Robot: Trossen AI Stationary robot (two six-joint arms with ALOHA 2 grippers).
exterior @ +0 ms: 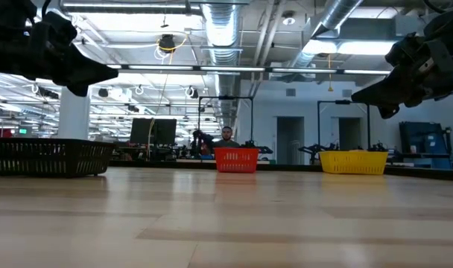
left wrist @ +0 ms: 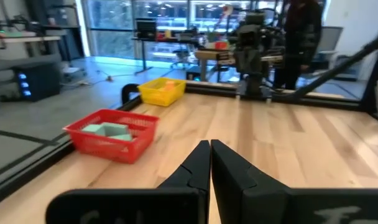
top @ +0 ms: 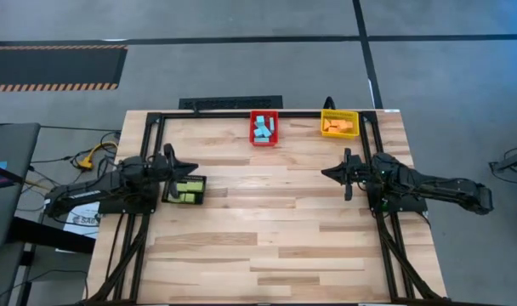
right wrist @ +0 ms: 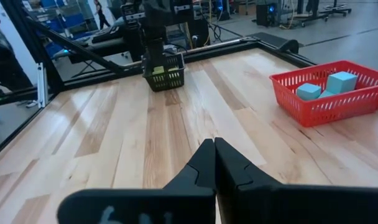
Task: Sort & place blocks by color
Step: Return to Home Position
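Blue blocks [top: 264,129] fill the red bin [top: 264,144] top centre, orange blocks [top: 337,126] the yellow bin [top: 340,114] beside it, green blocks [top: 188,190] the black bin [top: 184,203] just below my left gripper [top: 194,167], mid-left. It and my right gripper [top: 326,172], mid-right, are pinched together, empty.

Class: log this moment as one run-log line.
left gripper: shut, near black bin holding green blocks; right gripper: shut; red bin: blue blocks; yellow bin: orange blocks
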